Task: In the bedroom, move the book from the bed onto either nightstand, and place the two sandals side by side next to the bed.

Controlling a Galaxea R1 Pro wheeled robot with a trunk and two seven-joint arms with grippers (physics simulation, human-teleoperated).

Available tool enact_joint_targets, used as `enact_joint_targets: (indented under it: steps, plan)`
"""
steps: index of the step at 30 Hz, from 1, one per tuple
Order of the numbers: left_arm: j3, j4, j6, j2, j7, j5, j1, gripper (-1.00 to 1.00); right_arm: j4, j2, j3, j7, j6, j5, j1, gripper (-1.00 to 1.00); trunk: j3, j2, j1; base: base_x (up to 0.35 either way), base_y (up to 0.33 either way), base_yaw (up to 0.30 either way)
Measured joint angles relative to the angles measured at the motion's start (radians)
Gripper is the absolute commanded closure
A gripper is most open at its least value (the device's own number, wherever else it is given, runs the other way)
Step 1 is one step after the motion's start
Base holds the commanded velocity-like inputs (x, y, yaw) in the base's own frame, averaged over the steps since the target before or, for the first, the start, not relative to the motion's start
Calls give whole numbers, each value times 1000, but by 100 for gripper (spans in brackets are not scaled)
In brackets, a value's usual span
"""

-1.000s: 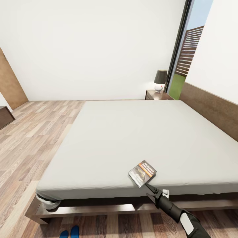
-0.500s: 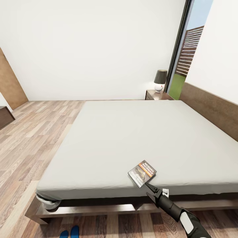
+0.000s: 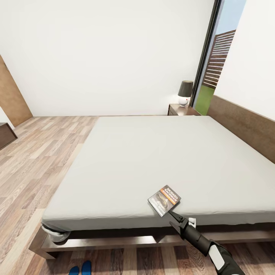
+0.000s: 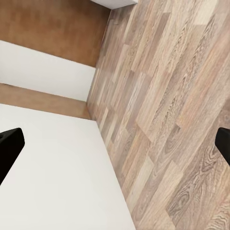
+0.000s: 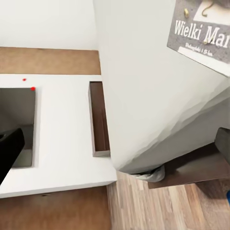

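Head view: right pincer [image 3: 172, 217], spread open, apparently just short of the book [image 3: 164, 200] on the bed [image 3: 152, 160]

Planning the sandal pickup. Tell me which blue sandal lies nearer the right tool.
The right-hand sandal at the head view's bottom edge: it lies closer to the right tool than the other sandal beside it.

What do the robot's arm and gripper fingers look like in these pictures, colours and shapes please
In the head view the right arm is a slim black tube with a white panel near the wrist, ending in the right gripper, narrow, black and tapered, with a small white block beside it. In both wrist views the fingertips look like plain matte black wedges. No cables or markings are visible.
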Motion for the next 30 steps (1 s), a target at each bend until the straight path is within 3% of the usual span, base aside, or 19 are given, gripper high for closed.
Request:
enact_joint_targets:
  steps: [30]
  plan:
    - [0,0,0,0,1,0,0,-100,0,-1,-10,2,-2,-5,1,-100,0,0,0,0,0,0]
